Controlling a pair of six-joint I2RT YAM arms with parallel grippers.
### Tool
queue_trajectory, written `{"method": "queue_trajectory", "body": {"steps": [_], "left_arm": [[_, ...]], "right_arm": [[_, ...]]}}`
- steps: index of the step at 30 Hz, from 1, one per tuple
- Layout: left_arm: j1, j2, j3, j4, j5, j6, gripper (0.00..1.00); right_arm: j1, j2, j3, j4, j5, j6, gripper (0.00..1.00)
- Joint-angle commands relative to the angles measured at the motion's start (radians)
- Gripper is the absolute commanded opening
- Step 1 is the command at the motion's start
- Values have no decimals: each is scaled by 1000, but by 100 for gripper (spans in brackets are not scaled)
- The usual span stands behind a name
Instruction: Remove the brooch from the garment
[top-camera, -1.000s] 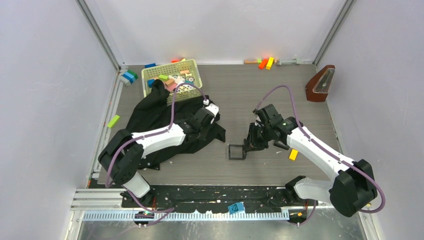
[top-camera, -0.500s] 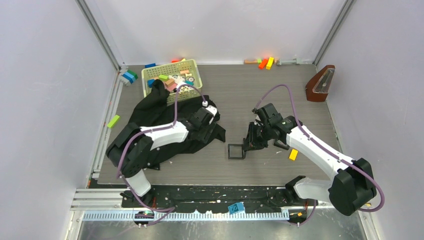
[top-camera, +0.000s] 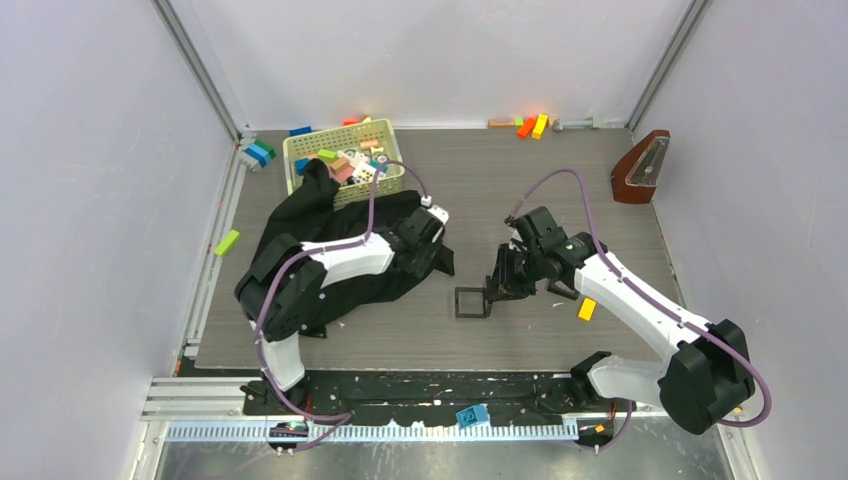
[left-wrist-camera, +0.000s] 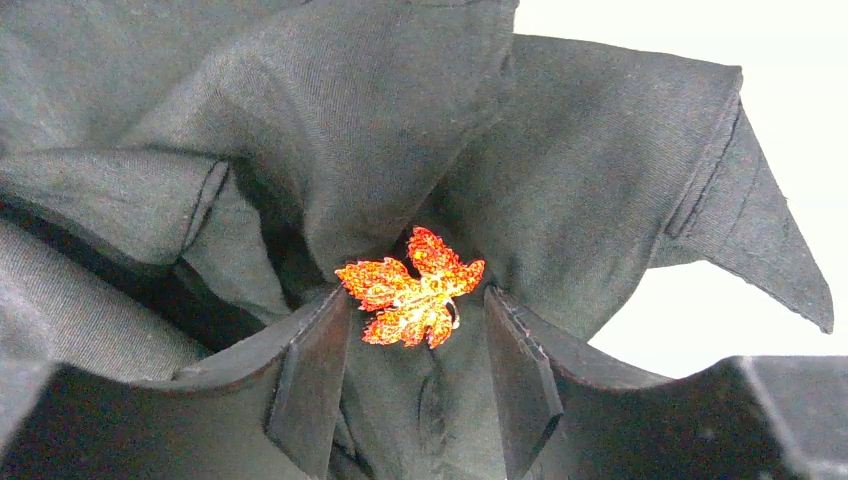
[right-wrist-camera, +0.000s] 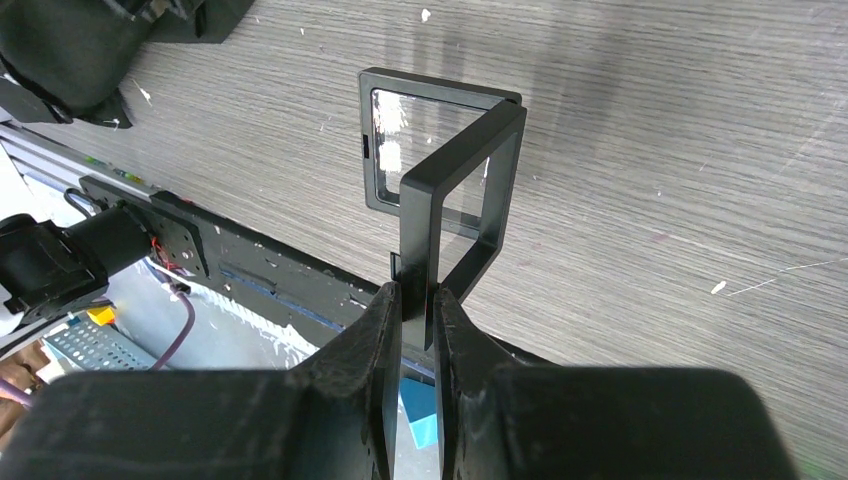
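Note:
The garment (top-camera: 310, 225) lies crumpled at the left of the table, a black cloth that fills the left wrist view (left-wrist-camera: 330, 120). The brooch (left-wrist-camera: 412, 290), an orange-red leaf, sits on a fold of it. My left gripper (left-wrist-camera: 415, 305) is open, one fingertip on each side of the brooch, neither pressing on it. From above, the left gripper (top-camera: 435, 255) hangs over the garment's right edge and the brooch is hidden. My right gripper (right-wrist-camera: 418, 300) is shut on an upright black square frame (right-wrist-camera: 440, 190), joined to a second frame (right-wrist-camera: 400, 130) lying flat on the table.
A pale green basket (top-camera: 300, 150) with several toy blocks stands behind the garment. Loose blocks lie along the back wall (top-camera: 530, 125), a yellow one (top-camera: 587, 309) beside the right arm, a green one (top-camera: 227, 242) at the left edge. A brown metronome (top-camera: 640, 168) stands far right.
My left gripper has opened and shifted right toward the garment's right edge, and the cloth has moved a little with it. The right arm and its frame have stayed put.

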Motion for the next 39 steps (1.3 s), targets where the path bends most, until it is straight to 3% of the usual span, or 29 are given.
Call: {"method": "queue_trajectory", "body": {"steps": [1,10,23,27,33,39], "left_arm": [[2,91,68,-112,-77,-23,52],[37,77,66,-141,-58,-57,25],[37,-228,-140,93,157,-74,25],[37,-260,-162,122,188,-89,25],[35,-294,-219,249,442,-83,22],[4,-294,-255,362,540,-88,22]], "right_arm": [[-5,-42,15,10,-23,-12,6],[-7,-57,2,5,-22,-13,6],[-13,-36,9,5,-12,-10,6],[-13,-18,26,-10,2,-13,6],[-14,2,42,-12,17,-14,6],[-14,44,64,-4,17,-17,6]]}}
